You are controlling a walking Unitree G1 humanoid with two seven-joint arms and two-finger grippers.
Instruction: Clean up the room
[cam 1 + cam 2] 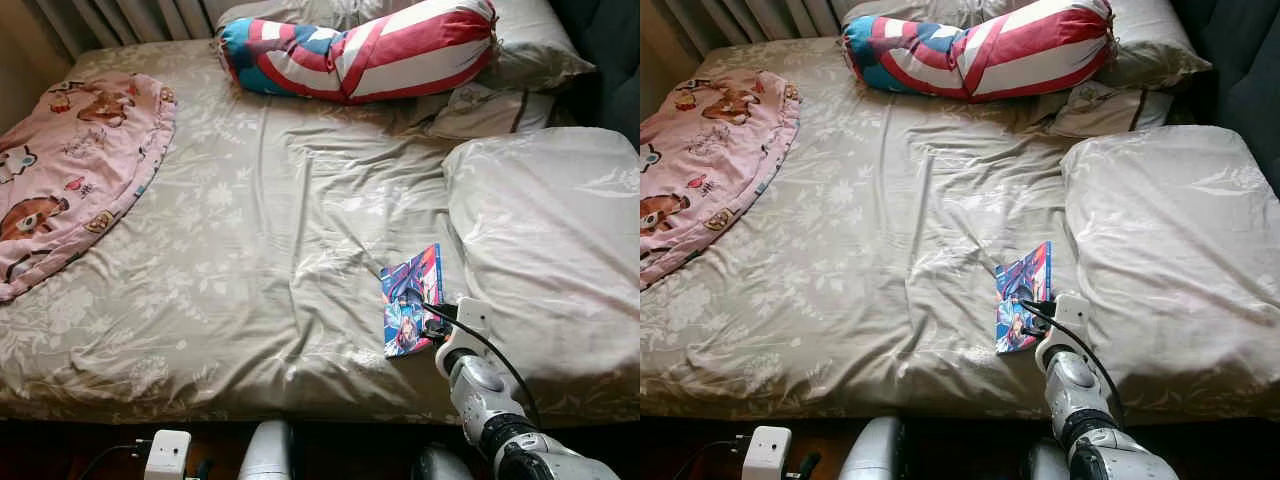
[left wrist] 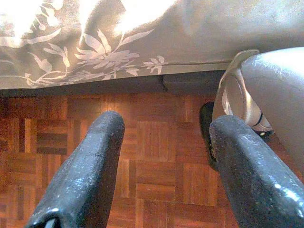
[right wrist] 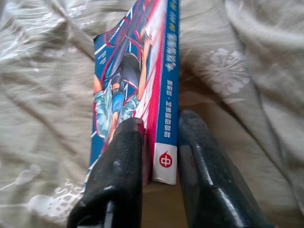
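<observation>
A pink cartoon blanket (image 1: pixel 75 170) lies at the bed's left. The idle left gripper (image 2: pixel 164 166) hangs spread above the parquet floor (image 2: pixel 152 171). Further right, beside a big pillow (image 1: pixel 550 240), the right gripper (image 3: pixel 159 166) pinches a comic book (image 3: pixel 137 90) at its spine. Lift straight, gripping firmly, so it cannot slip.

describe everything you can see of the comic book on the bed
The comic book is a thin paperback with a glossy blue, red and white cover showing a drawn figure, and a blue spine with printed characters and a white and red mark at its end. It lies on the beige floral sheet near the bed's front edge, beside the large pillow. The right gripper has one finger on each side of its spine end.
</observation>
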